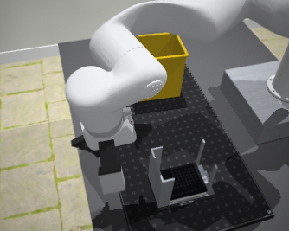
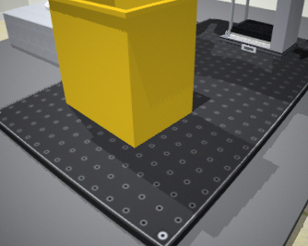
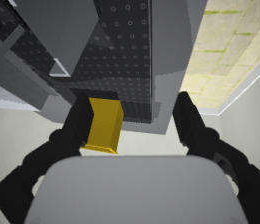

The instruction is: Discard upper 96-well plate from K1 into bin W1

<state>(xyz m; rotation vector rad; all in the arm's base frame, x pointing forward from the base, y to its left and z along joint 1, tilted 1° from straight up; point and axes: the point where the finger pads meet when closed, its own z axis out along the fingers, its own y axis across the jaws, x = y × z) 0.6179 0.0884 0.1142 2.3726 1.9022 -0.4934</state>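
The stack rack K1 stands at the near end of the perforated board and holds a black 96-well plate. I cannot tell an upper plate from a lower one. The rack and the plate also show far back in the exterior view. The yellow plastics bin W1 stands upright at the far end; it also shows in the wrist view. My gripper is open and empty. It hangs left of the rack, near the board's left edge.
My white arm arches over the board and hides part of the bin in the top view. A grey block carries the arm's base at the right. A tiled floor lies beyond the table's left edge.
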